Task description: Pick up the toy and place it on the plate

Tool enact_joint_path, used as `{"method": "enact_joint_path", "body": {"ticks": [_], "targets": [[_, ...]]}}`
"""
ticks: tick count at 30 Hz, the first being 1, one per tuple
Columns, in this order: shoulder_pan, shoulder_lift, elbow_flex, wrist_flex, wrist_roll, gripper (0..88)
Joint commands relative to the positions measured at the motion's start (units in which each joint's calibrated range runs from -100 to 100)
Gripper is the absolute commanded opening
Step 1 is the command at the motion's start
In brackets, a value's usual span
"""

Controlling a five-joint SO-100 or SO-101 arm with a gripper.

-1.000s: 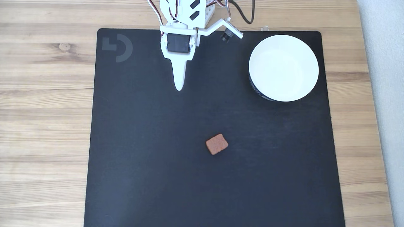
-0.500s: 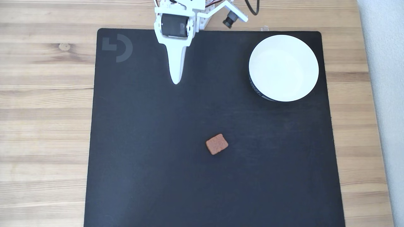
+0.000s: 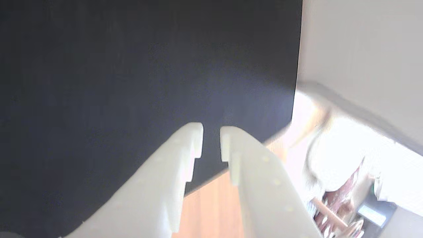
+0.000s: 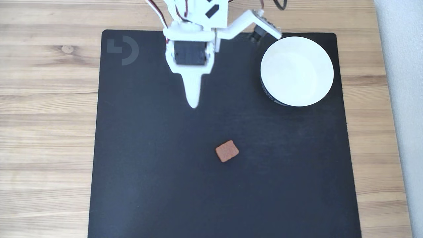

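Reaching for the small flat reddish-brown square toy (image 4: 227, 151).
The white hand (image 3: 211, 140), slightly parted and empty, must next go down over it.

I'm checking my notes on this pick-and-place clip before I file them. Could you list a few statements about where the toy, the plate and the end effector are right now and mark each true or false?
1. The toy lies on the black mat. True.
2. The toy is already on the plate. False: the plate holds nothing, and the toy lies apart from it, nearer the mat's middle.
3. The end effector grips the toy. False: it holds nothing, its fingers only slightly parted in the wrist view, and it is apart from the toy.
4. In the fixed view the plate sits at the mat's upper right corner. True.
5. The plate's inside is white. True.
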Motion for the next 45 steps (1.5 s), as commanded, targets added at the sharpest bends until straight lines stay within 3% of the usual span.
{"method": "enact_joint_path", "body": {"ticks": [1,14,23,28,45], "targets": [[-2.43,10.99,-12.26,-0.39,0.21,2.6],[-10.21,45.34,-46.15,10.96,0.32,2.6],[-9.7,56.09,-61.92,22.39,0.37,2.6],[-9.62,66.68,-73.64,27.3,3.14,2.6],[-9.7,76.44,-80.58,27.38,3.03,2.6]]}}
